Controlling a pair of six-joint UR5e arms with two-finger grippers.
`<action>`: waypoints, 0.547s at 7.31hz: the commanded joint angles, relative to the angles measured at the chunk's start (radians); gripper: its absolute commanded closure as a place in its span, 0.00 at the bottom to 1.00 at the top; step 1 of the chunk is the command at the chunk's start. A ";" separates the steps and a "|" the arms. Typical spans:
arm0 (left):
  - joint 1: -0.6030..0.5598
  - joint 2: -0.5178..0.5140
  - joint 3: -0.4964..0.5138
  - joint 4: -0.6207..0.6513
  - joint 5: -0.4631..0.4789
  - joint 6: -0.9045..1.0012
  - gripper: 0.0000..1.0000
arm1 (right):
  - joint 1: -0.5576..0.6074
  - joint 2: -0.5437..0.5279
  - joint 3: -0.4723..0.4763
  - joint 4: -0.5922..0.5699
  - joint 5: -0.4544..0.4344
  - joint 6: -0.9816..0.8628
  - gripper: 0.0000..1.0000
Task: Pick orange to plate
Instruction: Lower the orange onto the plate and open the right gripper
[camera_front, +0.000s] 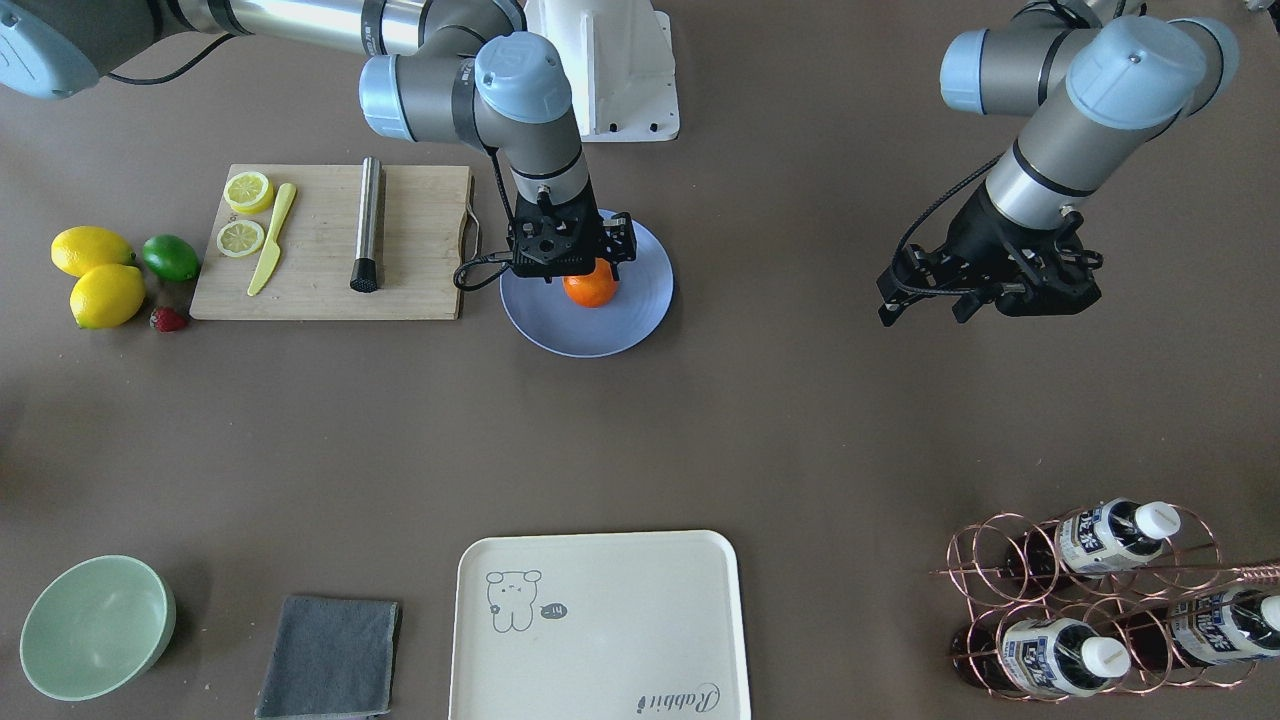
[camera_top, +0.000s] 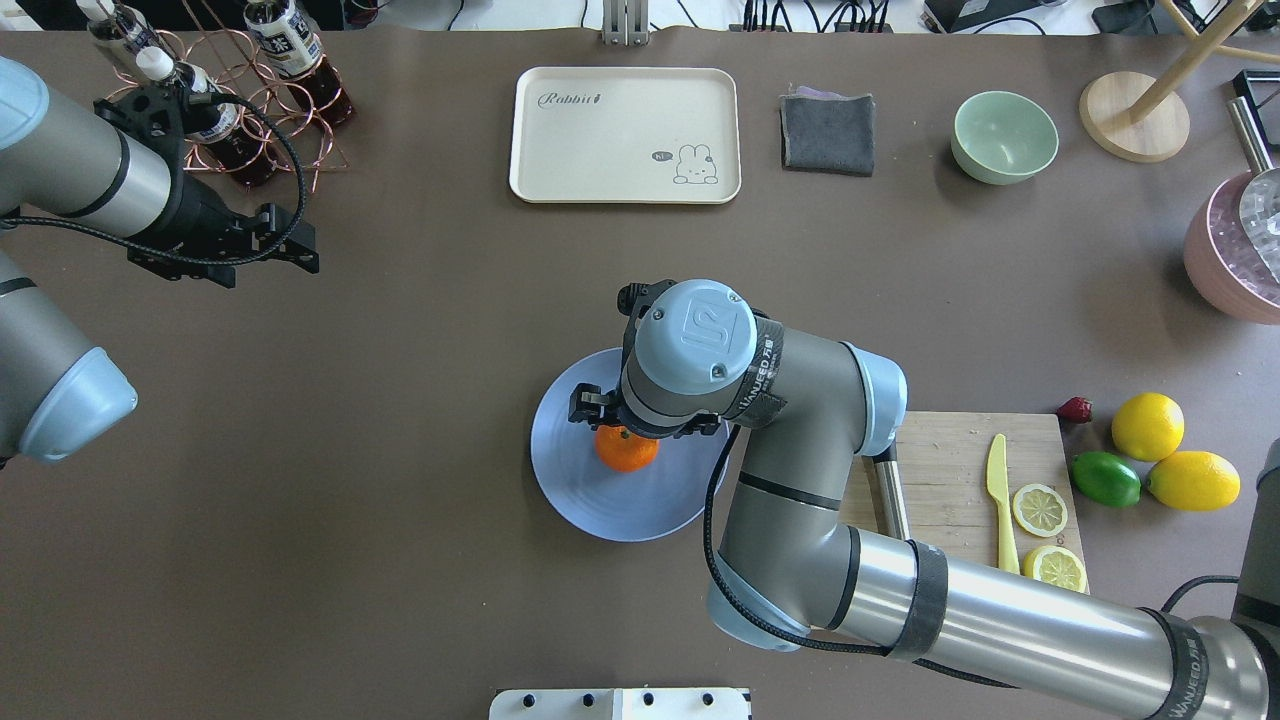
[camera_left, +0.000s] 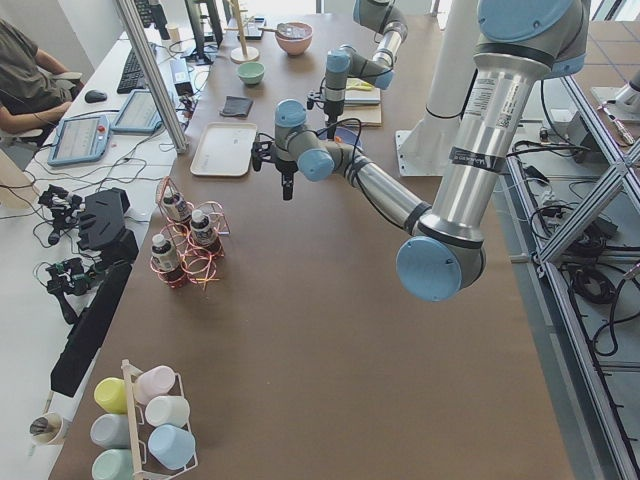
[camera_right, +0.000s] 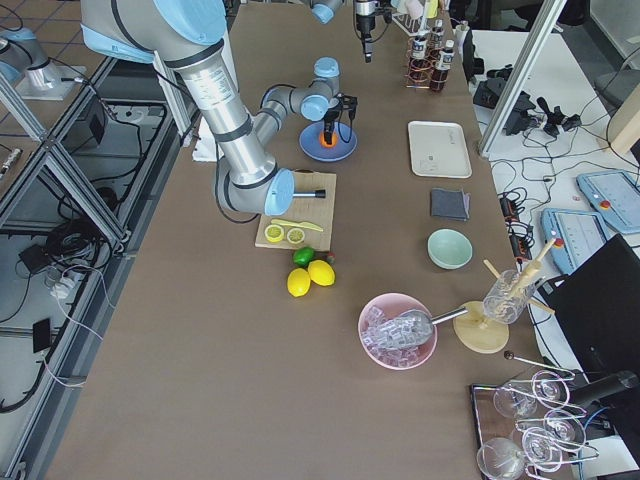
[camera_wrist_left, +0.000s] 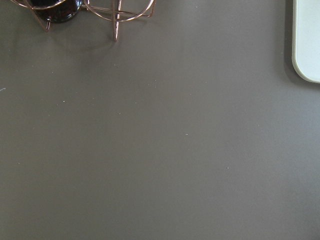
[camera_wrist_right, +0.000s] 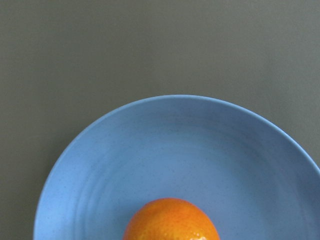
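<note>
The orange (camera_front: 591, 289) rests at the middle of the periwinkle-blue plate (camera_front: 645, 300), just right of the cutting board in the front-facing view. My right gripper (camera_front: 583, 270) points straight down over it, but is not holding it. From overhead the wrist covers the orange's (camera_top: 627, 452) far half. In the right wrist view the top of the orange (camera_wrist_right: 171, 220) peeks in at the bottom edge over the plate (camera_wrist_right: 150, 150). My left gripper (camera_front: 930, 305) hangs open over bare table, far from the plate.
A wooden cutting board (camera_front: 420, 250) with lemon slices, a yellow knife and a steel muddler lies beside the plate. Two lemons, a lime (camera_front: 170, 257) and a strawberry sit beyond it. A cream tray (camera_front: 600, 620), grey cloth, green bowl (camera_front: 95, 625) and copper bottle rack (camera_front: 1100, 600) line the operators' edge.
</note>
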 joint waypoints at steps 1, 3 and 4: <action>-0.055 0.032 0.003 0.009 -0.006 0.105 0.03 | 0.028 -0.052 0.103 -0.062 0.014 -0.016 0.00; -0.218 0.113 0.026 0.018 -0.126 0.353 0.03 | 0.175 -0.153 0.248 -0.179 0.120 -0.220 0.00; -0.294 0.167 0.032 0.020 -0.163 0.478 0.03 | 0.294 -0.234 0.274 -0.176 0.228 -0.338 0.00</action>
